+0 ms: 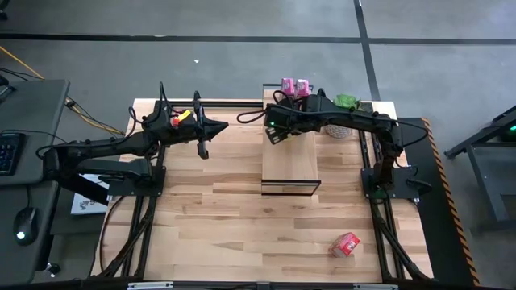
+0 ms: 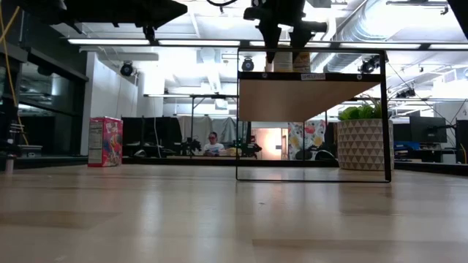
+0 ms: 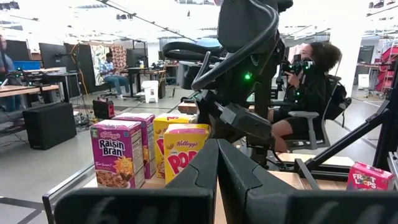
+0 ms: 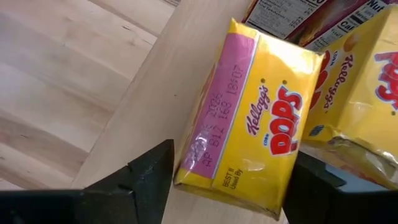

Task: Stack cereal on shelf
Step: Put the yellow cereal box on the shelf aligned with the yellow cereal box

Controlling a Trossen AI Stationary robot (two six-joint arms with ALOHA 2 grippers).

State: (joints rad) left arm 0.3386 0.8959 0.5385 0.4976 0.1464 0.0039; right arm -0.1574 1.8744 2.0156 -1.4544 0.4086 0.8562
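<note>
Wooden tabletop [image 1: 242,217] in bright workshop

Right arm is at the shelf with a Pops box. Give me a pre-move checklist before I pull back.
1. Yellow cardboard Corn Pops box resting on the light-wood shelf board: ok.
2. Right gripper jaws apart, straddling the box: ok.
3. Fingers clear of the box sides: cannot tell.
4. Second yellow Pops box beside it undisturbed: ok.
5. Left gripper shut, hanging off the shelf's left side: ok.
6. Red cereal box on the tabletop, not shelved: not ok.
</note>
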